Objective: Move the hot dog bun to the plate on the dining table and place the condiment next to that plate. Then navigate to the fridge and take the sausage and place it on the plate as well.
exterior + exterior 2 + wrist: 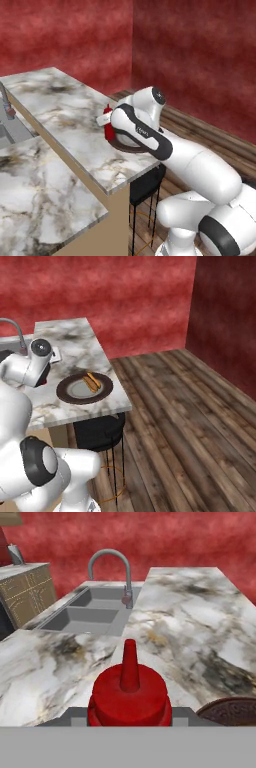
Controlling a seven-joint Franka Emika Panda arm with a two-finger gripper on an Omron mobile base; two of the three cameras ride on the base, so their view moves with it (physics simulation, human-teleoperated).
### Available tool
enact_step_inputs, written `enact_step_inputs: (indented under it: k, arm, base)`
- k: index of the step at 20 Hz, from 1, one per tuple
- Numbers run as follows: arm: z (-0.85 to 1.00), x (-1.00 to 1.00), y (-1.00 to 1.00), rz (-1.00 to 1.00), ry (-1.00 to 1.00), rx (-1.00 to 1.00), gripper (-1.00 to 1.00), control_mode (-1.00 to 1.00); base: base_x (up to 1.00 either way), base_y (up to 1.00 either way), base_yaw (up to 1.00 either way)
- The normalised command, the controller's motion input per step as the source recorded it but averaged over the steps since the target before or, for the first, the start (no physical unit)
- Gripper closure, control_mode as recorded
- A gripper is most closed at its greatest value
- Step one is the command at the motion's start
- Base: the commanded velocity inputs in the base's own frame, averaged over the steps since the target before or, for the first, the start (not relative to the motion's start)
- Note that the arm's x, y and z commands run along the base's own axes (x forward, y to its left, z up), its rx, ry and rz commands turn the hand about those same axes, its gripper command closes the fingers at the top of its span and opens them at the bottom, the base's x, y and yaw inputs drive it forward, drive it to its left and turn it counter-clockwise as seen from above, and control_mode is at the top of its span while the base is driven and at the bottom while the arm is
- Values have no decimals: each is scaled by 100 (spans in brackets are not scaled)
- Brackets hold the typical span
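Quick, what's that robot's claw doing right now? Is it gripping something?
Gripper: closed on the condiment, held upright over the dining table beside the plate.

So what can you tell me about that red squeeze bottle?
The condiment is a dark red, plastic-looking squeeze bottle with a rounded shoulder and a narrow pointed nozzle. It stands upright over the marbled dining table, just beside the dark brown plate, which holds the bun. In the hand view it sits between the end effector's grey fingers, which appear closed on it. Whether its base touches the tabletop cannot be told.
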Motion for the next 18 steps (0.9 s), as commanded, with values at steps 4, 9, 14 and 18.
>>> enact_step_inputs:
  k: [4,9,14,18]
  arm:
    - [-21,24,0,5,-6,3,100,-100]
    - [-27,15,0,5,-8,1,100,-100]
    - [-21,10,0,7,-9,2,100,-100]
    - [-20,11,0,5,-6,1,100,-100]
  base:
    - [0,0,0]
    - [0,0,0]
    - [0,0,0]
    - [0,0,0]
